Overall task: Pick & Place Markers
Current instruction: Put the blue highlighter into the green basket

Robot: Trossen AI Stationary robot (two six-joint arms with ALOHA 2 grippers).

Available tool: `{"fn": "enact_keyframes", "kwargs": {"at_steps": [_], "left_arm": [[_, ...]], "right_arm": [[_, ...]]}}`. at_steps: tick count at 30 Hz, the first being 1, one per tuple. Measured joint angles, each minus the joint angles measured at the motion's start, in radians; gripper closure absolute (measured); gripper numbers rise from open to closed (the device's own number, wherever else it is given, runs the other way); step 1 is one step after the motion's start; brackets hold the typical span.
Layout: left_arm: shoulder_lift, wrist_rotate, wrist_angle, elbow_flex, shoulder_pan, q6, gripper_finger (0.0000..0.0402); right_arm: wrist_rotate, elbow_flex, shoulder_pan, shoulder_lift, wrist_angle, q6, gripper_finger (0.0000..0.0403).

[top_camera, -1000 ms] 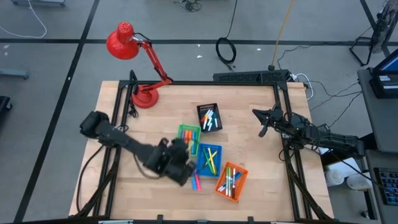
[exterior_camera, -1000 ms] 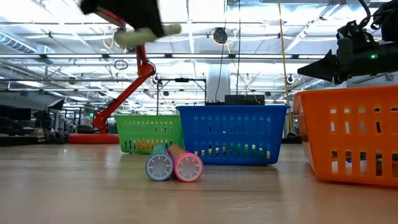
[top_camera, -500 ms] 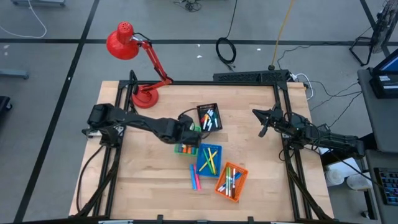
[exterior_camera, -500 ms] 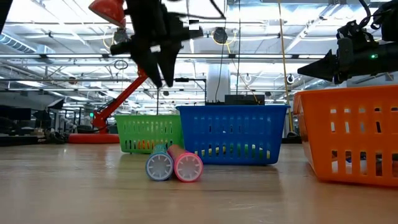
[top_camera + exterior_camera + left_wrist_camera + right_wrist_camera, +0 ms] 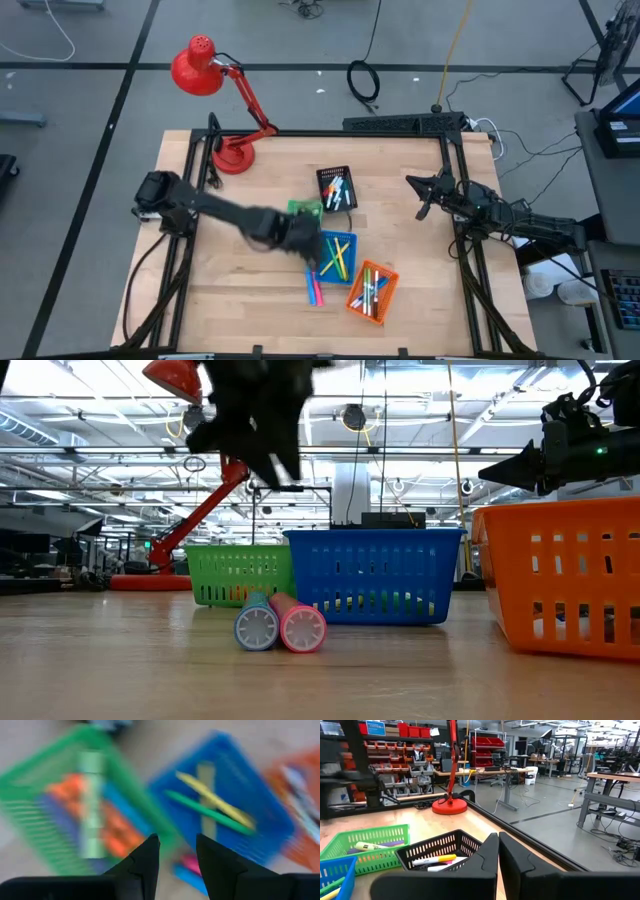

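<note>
pink and blue markers (image 5: 315,291) lay loose just beside the blue basket (image 5: 335,256). left gripper (image 5: 177,851) hovered over them, jaws parted and empty; centring was advised before descent. right gripper (image 5: 498,851) was closed.

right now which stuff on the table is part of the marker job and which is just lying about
Job: loose markers; green basket, blue basket, orange basket and black basket, all holding markers; left gripper.
Lying about: red lamp; right gripper, idle.

Green basket (image 5: 305,209), blue basket (image 5: 337,256), orange basket (image 5: 372,291), black basket (image 5: 336,187); red lamp (image 5: 215,105); pale wood bench (image 5: 230,290); pink and blue markers (image 5: 314,291).
</note>
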Motion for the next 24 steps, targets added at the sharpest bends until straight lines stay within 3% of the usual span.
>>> {"fn": "enact_keyframes", "kwargs": {"at_steps": [5, 9, 15, 18, 24], "left_arm": [[0.0, -0.04, 0.23, 0.0, -0.18, 0.178, 0.0268], [0.022, -0.152, 0.374, 0.0, -0.317, 0.295, 0.0268], [0.17, -0.305, 0.543, 0.0, -0.427, 0.45, 0.0268], [0.249, -0.301, 0.567, -0.001, -0.429, 0.375, 0.0268], [0.301, -0.247, 0.412, -0.001, -0.386, 0.012, 0.0268]], "right_arm": [[0.0, 0.0, 0.0, 0.0, 0.0, 0.0, 0.0403], [0.0, 0.0, 0.0, 0.0, 0.0, 0.0, 0.0403], [0.0, 0.0, 0.0, 0.0, 0.0, 0.0, 0.0403], [0.0, 0.0, 0.0, 0.0, 0.0, 0.0, 0.0403], [0.0, 0.0, 0.0, 0.0, 0.0, 0.0, 0.0403]]}}
